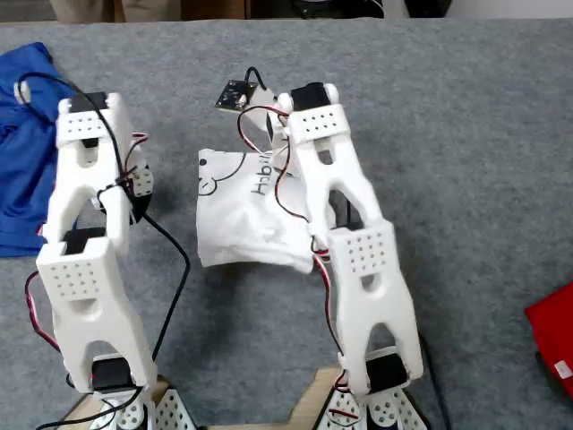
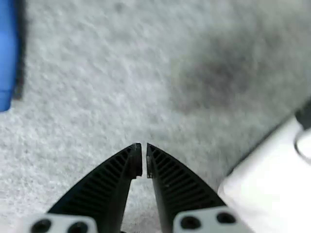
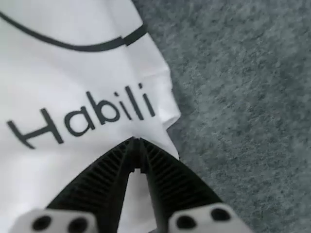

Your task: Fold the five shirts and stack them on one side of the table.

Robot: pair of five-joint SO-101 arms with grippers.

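Observation:
A white shirt (image 1: 237, 219) with black print lies partly folded and rumpled at the table's middle. My right gripper (image 3: 136, 143) is shut, its tips down against the printed white shirt (image 3: 73, 87) close to its edge; no pinched cloth shows between the fingers. My left gripper (image 2: 144, 148) is shut with nothing in it, low over bare grey table between the blue shirt (image 2: 7, 53) and a corner of the white shirt (image 2: 272, 189). The blue shirt (image 1: 22, 152) lies spread at the table's left edge. A red shirt (image 1: 552, 336) shows at the right edge.
The table is covered in grey felt (image 1: 466, 152), with open room at the far side and on the right. Loose black cable (image 1: 175, 260) trails from the left arm (image 1: 85, 206) across the table. The right arm (image 1: 345, 206) hangs over the white shirt's right side.

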